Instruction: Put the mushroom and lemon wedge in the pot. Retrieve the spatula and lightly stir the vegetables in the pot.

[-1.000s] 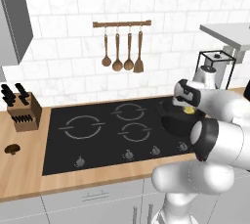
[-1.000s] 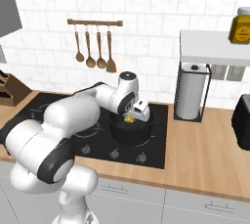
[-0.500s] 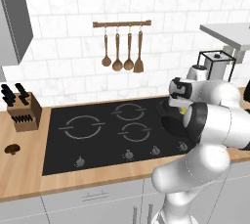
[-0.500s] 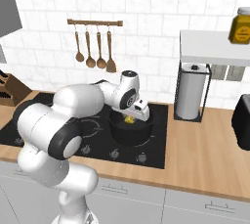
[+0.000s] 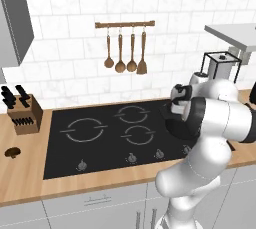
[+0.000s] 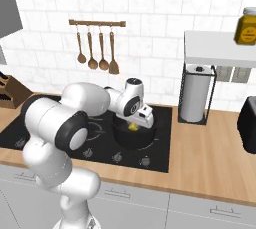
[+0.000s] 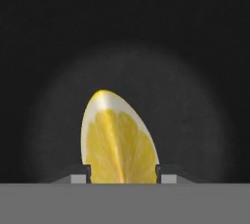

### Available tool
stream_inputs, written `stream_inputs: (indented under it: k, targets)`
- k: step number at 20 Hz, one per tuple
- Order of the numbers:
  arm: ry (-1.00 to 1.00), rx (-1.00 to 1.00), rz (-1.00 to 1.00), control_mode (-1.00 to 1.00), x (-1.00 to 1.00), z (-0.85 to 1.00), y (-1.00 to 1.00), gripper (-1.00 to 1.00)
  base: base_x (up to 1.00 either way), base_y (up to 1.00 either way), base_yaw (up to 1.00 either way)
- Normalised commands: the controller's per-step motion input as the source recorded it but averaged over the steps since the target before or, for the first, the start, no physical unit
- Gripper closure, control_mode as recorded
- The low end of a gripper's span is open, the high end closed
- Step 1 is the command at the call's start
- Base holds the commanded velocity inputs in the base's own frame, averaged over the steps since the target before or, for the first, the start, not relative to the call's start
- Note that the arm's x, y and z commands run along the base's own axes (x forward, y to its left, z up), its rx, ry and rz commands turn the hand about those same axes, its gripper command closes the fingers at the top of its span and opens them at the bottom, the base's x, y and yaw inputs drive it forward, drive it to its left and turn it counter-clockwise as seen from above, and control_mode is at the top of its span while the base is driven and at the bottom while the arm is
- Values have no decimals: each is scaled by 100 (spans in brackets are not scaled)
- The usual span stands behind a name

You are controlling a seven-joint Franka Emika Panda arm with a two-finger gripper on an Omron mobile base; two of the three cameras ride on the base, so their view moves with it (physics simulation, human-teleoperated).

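The bright yellow lemon wedge [image 7: 119,140] sits between my two fingertips, over the black floor of the pot [image 7: 146,47]. My gripper [image 7: 123,176] is shut on it. From the right base view, the gripper [image 6: 135,123] reaches down into the low black pot [image 6: 131,139] on the hob's right side, with the lemon wedge [image 6: 133,127] showing just above the rim. In the left base view my arm hides most of the pot [image 5: 172,125]. The small brown mushroom [image 5: 12,152] lies on the wooden counter far left, well apart from the gripper. The grey-bladed spatula is out of view.
A knife block [image 5: 22,114] stands left of the black hob [image 5: 95,138]. Wooden spoons and an all-brown spatula hang on a rail [image 5: 125,24]. A paper towel holder [image 6: 196,93], a shelf with a yellow jar [image 6: 246,25] and a black appliance [image 6: 248,123] stand to the right.
My arm's elbow has swung and the hand has sunk slightly lower into the pot with the lemon wedge in it. The mushroom has not moved.
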Motion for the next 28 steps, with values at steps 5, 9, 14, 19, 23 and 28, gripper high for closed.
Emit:
stream_inputs:
  k: [5,9,14,19,23,28]
  targets:
    - [2,0,0,-100,0,-3,0,-100,0,0,0]
    - [3,0,0,-100,0,20,0,-100,0,0,0]
    - [1,0,0,-100,0,57,0,-100,0,0,0]
    - [-3,0,0,-100,-45,100,1,-100,0,0,0]
    - [0,0,0,-100,-96,100,26,-100,0,0,0]
    - [0,-3,5,-100,-91,100,89,-100,0,0,0]
